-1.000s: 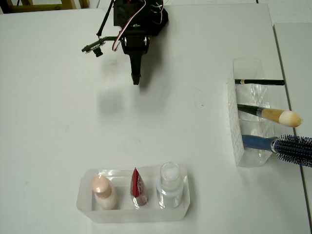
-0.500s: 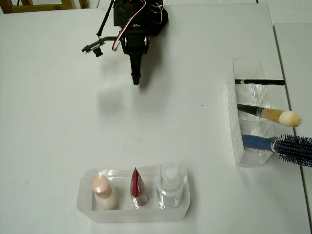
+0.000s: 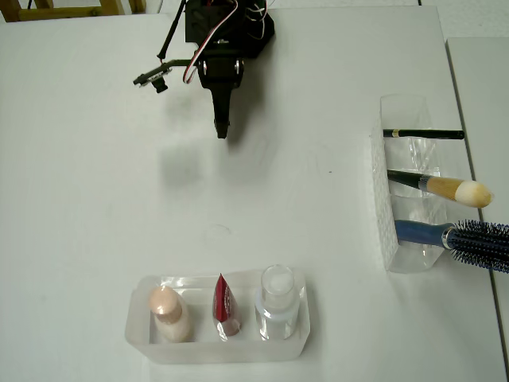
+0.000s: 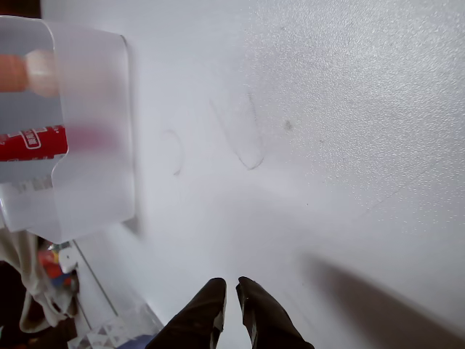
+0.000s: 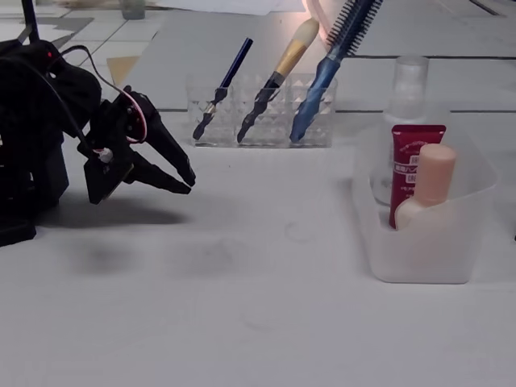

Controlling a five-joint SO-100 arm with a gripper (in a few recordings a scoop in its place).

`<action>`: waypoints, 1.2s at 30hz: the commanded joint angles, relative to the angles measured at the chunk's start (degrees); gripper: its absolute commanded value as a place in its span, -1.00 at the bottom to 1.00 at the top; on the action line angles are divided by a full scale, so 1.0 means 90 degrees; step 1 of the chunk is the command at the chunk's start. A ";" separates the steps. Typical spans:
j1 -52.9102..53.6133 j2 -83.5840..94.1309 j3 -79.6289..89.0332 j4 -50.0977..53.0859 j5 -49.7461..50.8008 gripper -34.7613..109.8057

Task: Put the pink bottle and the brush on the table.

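Pink bottle [image 3: 169, 313], pale peach with rounded cap, stands upright in the frosted plastic tray [image 3: 143, 344], far ahead of the black two-finger gripper [image 3: 222, 130] and slightly left in the overhead view. Arm folded low at the far edge of the white table [image 3: 95, 199]; gripper hangs just above it, fingers nearly together, holding nothing. Black-handled brush [image 3: 442, 187] with cream bristles leans in the clear holder [image 3: 385, 207], well to the gripper's left, tip pointing away.

Lab-like test bench, plain white table [image 3: 95, 223], wired robot arm [image 3: 227, 36], tiled floor
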 commanded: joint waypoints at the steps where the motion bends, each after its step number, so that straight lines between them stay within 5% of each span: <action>1: 0.0039 0.0146 0.0020 0.0059 -0.0088 -0.52; 36: 0.0020 0.0146 0.0020 0.0088 -0.0137 -0.52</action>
